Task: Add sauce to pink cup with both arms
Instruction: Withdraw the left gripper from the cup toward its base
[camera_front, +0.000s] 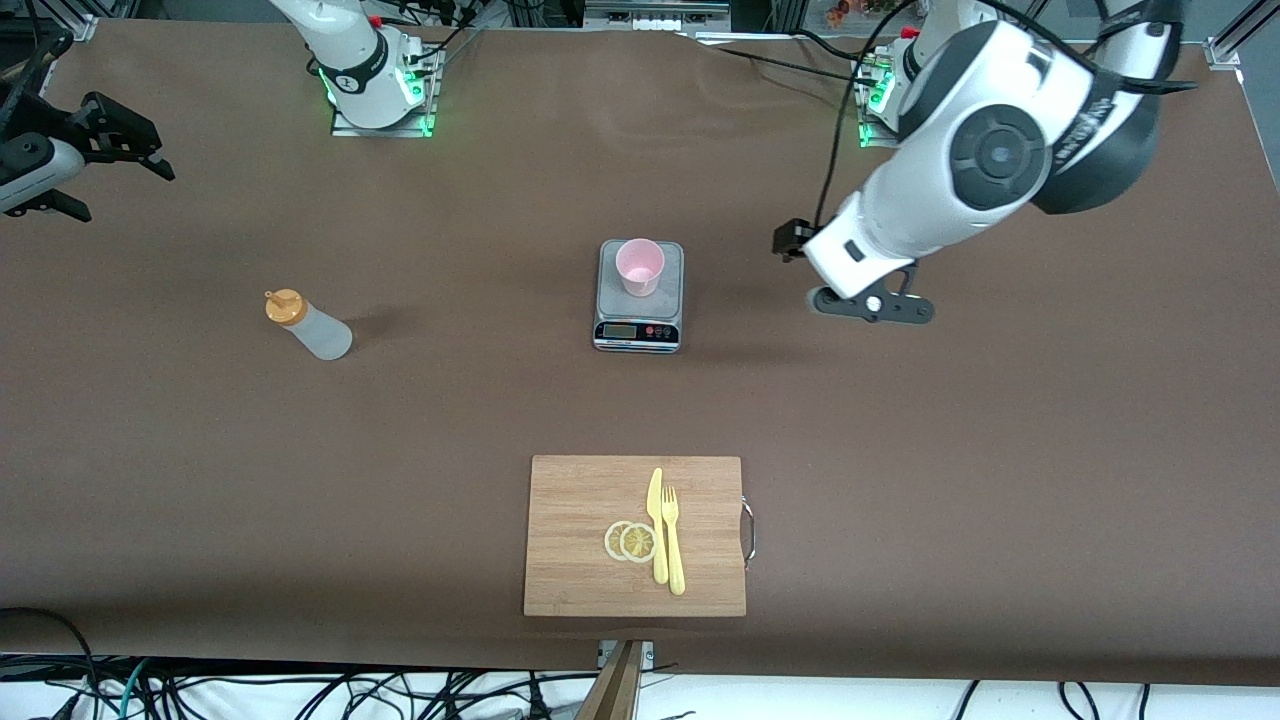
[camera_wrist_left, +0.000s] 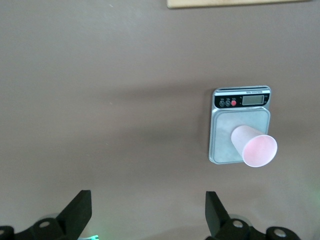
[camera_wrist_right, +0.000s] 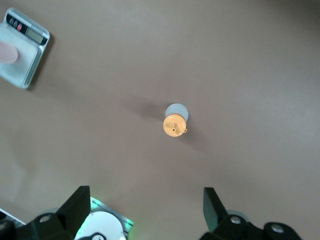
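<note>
First, in the front view we see the sauce bottle (camera_front: 309, 325) standing upright on the table, toward the right arm's end, with its orange cap on top. The pink cup (camera_front: 639, 266) stands on the grey kitchen scale (camera_front: 640, 320) at the middle of the table, well apart from the bottle. The right gripper (camera_front: 95, 160) hangs in the air at the right arm's end of the table, and the bottle lies between it and the scale. The left gripper (camera_front: 880, 305) hovers over the bare table beside the scale, on the side of the left arm's end. So we judge that the right arm is the nearer one to the bottle, and the left arm is the nearer one to the cup.

Next, in the left wrist view the two fingers (camera_wrist_left: 75, 212) of the left gripper stand wide apart and hold nothing. The cup (camera_wrist_left: 255, 146) is seen on the scale (camera_wrist_left: 225, 135), off to one side of the gap and not between the fingers.

Finally, in the right wrist view the right gripper's fingers (camera_wrist_right: 75, 205) are also spread apart and empty. The bottle (camera_wrist_right: 174, 121) is seen almost from above, so its long axis is vertical. It is not yet between the fingers. We think the right arm must come down over the bottle and take it from the side.
</note>
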